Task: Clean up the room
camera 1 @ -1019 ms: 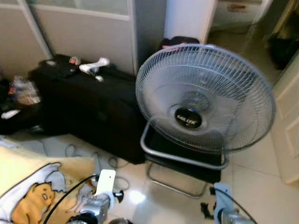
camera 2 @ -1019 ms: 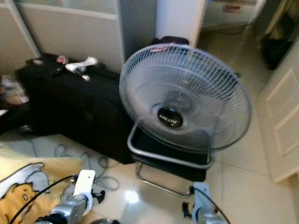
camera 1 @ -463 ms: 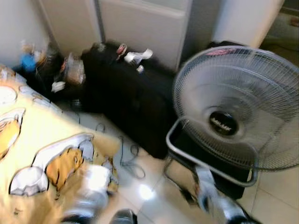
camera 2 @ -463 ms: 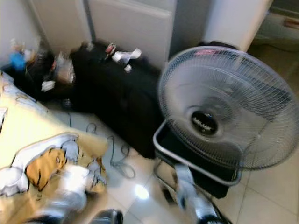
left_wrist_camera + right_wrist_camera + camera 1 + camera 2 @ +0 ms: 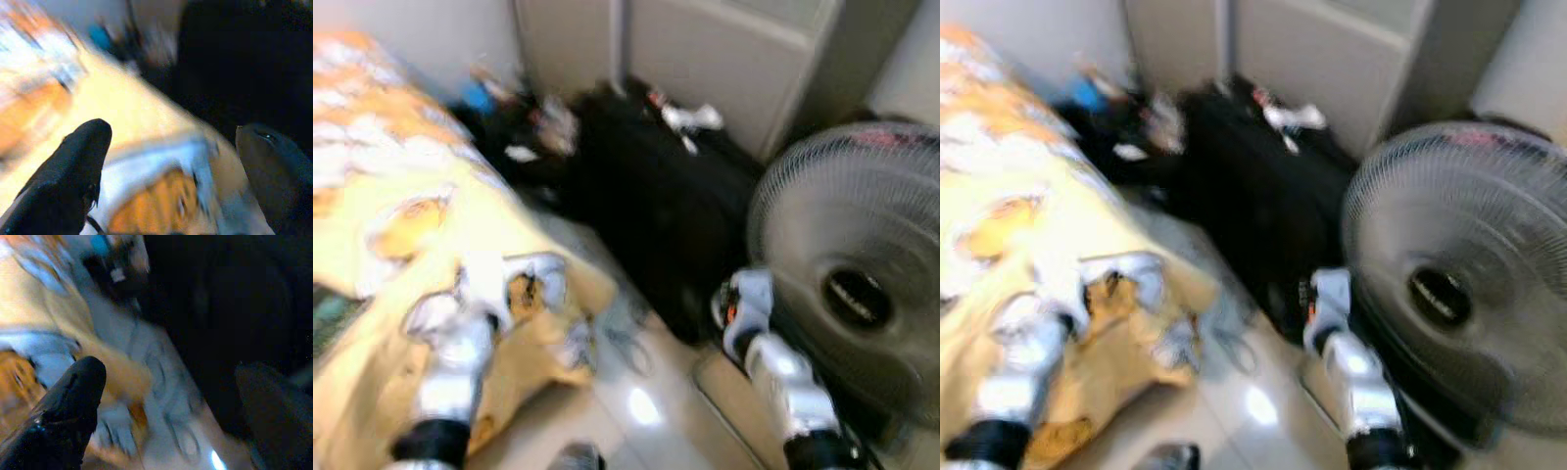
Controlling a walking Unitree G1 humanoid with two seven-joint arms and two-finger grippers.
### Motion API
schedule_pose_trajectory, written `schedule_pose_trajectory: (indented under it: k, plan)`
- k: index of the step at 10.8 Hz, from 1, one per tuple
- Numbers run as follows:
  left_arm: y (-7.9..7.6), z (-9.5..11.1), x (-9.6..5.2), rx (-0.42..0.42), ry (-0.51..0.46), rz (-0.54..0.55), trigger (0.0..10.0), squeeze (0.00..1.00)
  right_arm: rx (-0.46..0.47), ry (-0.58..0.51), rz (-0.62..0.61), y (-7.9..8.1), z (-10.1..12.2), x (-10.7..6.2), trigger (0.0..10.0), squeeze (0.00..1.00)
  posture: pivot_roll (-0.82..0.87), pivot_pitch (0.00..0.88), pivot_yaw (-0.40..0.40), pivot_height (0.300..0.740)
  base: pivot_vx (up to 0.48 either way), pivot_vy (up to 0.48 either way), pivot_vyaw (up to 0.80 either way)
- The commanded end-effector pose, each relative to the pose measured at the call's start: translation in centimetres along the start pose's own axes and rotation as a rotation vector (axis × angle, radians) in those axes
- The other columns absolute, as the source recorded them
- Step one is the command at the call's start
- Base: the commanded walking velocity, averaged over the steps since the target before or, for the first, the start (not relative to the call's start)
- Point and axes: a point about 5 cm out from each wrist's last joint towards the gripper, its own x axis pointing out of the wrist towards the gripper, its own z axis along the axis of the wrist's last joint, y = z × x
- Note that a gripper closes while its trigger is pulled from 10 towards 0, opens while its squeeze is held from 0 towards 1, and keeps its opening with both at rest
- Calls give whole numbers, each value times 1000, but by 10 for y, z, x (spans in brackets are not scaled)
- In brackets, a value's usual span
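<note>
**Tidying Barely Begun as Robot Faces the Cluttered Corner**

Nearest the robot, both arms are raised in front of it and both tools are empty. The left gripper (image 5: 171, 161) has its two black fingers spread wide, with nothing between them, above the yellow cartoon-print bedcover (image 5: 401, 245). The right gripper (image 5: 166, 406) is likewise spread and holds nothing; it is aimed at the floor beside the bed's corner, where loose cables (image 5: 171, 431) lie on the glossy tiles (image 5: 646, 411). All the pictures are smeared by motion, so fine detail is uncertain.

The bedcover hangs over the near corner of the bed and looks rumpled there. Just to the right stands the grey floor fan (image 5: 852, 284), close behind the right arm.

Further back, a black suitcase (image 5: 666, 196) lies against the wall panels, with white and red odds and ends (image 5: 690, 117) on its far top edge. In the far corner between bed and suitcase sits a heap of small clutter (image 5: 524, 122), including something blue and something white; what these are cannot be made out.

Judging from this, the clean-up is near its start: nothing is in hand, and the corner heap, the suitcase-top items and the floor cables all remain to be gathered.
</note>
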Motion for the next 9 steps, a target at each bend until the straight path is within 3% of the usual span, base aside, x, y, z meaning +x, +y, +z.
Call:
schedule_pose_trajectory:
  k: [1,2,3,5,6,7,9]
  plan:
    - [-4,2,-2,-13,4,2,10000,0,37,-13,-44,-5,4,-4,10000,1000,74,0,0,740,0,0,800]
    - [-7,17,-5,-10,-31,20,10000,0,70,-94,-94,1,24,-8,10000,1000,63,0,-2,740,0,0,800]
    - [-12,20,-9,17,-31,0,10000,0,76,-109,-140,-1,28,-12,10000,1000,54,0,2,740,0,0,800]
    - [-24,28,-20,98,-105,5,10000,0,72,-117,-299,-14,25,-29,10000,1000,32,0,27,740,0,0,800]
    - [-26,31,-26,99,-157,92,10000,0,74,-106,-344,-18,19,-40,10000,1000,23,0,49,740,0,0,800]
    - [-30,30,-30,82,-145,72,10000,75,94,-107,-355,-19,18,-46,10000,1000,36,0,54,740,0,0,800]
    - [-41,26,-39,69,-58,-101,10000,0,90,-63,-398,-23,7,-56,10000,1000,53,0,42,740,0,0,800]
